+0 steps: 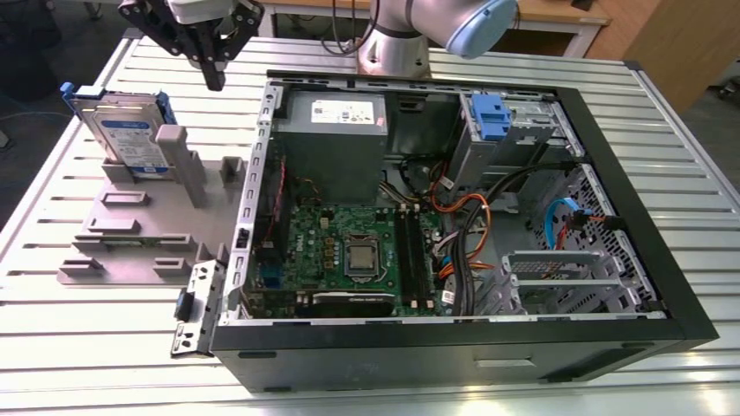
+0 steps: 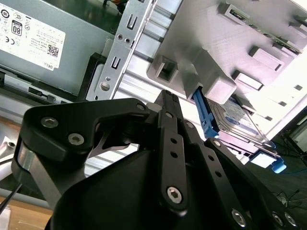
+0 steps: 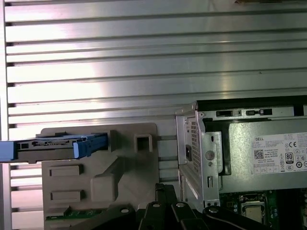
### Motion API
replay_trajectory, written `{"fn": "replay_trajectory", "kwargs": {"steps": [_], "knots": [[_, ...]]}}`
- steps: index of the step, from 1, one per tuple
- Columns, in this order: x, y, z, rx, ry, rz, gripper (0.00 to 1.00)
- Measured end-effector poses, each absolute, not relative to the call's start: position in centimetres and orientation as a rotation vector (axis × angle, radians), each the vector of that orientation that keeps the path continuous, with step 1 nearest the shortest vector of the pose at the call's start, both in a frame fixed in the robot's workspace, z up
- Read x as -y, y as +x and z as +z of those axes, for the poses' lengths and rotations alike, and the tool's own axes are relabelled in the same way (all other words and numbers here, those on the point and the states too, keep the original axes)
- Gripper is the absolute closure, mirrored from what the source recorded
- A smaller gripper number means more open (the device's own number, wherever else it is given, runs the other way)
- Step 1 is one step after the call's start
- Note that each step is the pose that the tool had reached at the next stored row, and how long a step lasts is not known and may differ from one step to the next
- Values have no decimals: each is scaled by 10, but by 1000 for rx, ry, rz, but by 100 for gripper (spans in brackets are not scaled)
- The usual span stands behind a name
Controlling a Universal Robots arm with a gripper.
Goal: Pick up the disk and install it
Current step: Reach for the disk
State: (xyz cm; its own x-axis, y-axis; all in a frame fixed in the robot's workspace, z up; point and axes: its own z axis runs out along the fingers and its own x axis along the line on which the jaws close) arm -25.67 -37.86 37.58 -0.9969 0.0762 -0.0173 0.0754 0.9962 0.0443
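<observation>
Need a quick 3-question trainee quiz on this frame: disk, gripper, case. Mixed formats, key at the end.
1. True or false: the gripper is holding the disk.
2. Where is the disk? A) standing on edge in the grey fixture; B) seated in a drive bay; C) lying flat on the motherboard.
3. Fill in: in the exterior view, the disk sits to the ____ of the open case.

Key: 1 false, it hangs empty above the gap between fixture and case; 2 A; 3 left.
</observation>
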Motion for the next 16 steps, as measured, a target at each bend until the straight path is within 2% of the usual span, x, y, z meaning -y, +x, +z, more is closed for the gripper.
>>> {"fn": "replay_trajectory", "kwargs": {"steps": [16], "knots": [[373,-267,376,-3120,118,68,89]]}}
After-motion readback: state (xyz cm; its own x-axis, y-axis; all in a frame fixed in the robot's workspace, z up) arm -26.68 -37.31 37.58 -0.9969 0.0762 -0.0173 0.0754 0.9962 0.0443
